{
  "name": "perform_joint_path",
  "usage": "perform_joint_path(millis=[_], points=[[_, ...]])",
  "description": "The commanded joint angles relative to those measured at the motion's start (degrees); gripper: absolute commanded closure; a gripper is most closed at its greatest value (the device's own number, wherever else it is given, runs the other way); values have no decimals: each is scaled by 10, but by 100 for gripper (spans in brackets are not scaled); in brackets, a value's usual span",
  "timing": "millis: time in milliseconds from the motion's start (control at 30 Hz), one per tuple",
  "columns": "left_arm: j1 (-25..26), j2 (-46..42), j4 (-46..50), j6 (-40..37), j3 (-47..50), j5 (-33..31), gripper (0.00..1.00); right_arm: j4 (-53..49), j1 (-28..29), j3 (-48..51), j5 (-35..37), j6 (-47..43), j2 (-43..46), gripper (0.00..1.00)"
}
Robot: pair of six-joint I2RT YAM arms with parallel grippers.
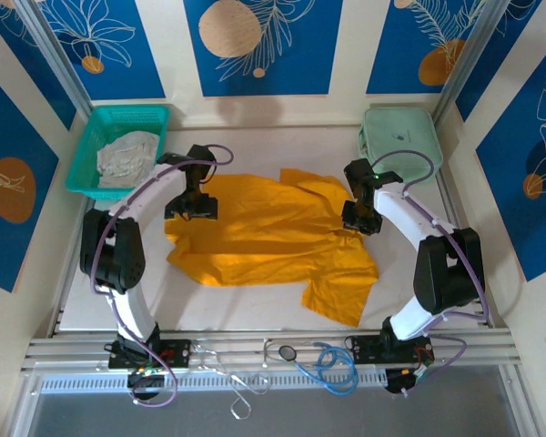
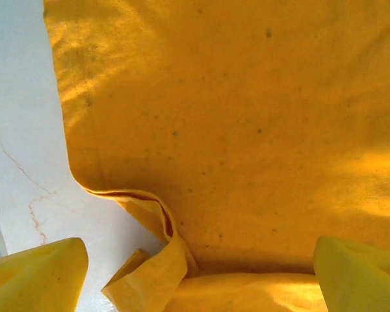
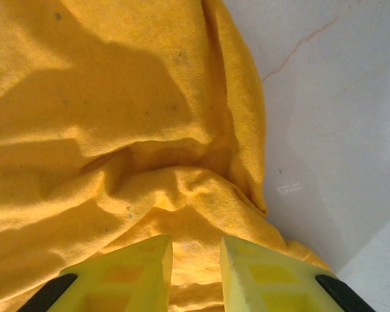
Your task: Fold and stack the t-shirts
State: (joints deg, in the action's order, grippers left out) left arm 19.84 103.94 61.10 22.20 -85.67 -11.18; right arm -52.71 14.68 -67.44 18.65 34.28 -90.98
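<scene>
The mustard-orange t-shirt [image 1: 264, 228] lies spread and rumpled across the middle of the white table, one corner trailing toward the front right. My left gripper [image 1: 191, 208] hovers over its back left edge. In the left wrist view the left gripper [image 2: 195, 279] is open, its yellow fingers [image 2: 36, 276] wide apart over a folded flap of the shirt [image 2: 247, 117]. My right gripper [image 1: 359, 218] is at the shirt's right edge. In the right wrist view the right gripper [image 3: 196, 273] is part open over a raised ridge of the shirt [image 3: 117, 97]. A pale whitish-grey garment [image 1: 127, 157] lies crumpled in the basket.
The teal mesh basket [image 1: 86, 150] stands at the back left corner, and the mint-green case [image 1: 400, 137] at the back right. Bare white table [image 1: 255, 305] runs along the front of the shirt. Loose cables [image 1: 328, 360] lie on the front rail.
</scene>
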Motion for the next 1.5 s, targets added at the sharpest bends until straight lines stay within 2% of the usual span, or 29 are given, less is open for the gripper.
perform_joint_path(millis=[0, 67, 200, 333, 467, 667, 867, 967, 1033, 1133, 1267, 1467], points=[[4, -21, -6, 10, 34, -10, 10, -2, 4, 5, -4, 4, 0, 73], [4, -24, -20, 12, 72, -7, 11, -1, 7, -2, -10, 4, -6, 73], [5, -13, -91, 3, 127, 48, 17, -1, 26, -19, -13, 7, -21, 74], [5, 46, -140, -13, 106, 54, 20, -4, 47, -31, -16, 11, -37, 76], [5, 149, -127, -29, 28, 19, 22, -9, 55, -32, -12, 12, -44, 77], [3, 292, -91, -46, -115, 23, 23, -18, 50, -39, -3, 7, -48, 76], [1, 392, -24, -53, -296, 14, 21, -27, 41, -57, 3, 1, -58, 77], [-3, 417, 6, -56, -368, 8, 16, -32, 40, -68, 4, -1, -63, 76], [-4, 409, 13, -55, -384, 10, 12, -34, 40, -73, 1, 0, -65, 76], [-2, 354, 8, -52, -350, 13, 6, -37, 43, -77, -1, 0, -62, 77], [6, 205, -27, -45, -221, 5, 1, -40, 46, -80, -5, -3, -55, 76], [-1, 32, -28, -20, -55, -46, 0, -39, 50, -76, -11, -4, -45, 76]])
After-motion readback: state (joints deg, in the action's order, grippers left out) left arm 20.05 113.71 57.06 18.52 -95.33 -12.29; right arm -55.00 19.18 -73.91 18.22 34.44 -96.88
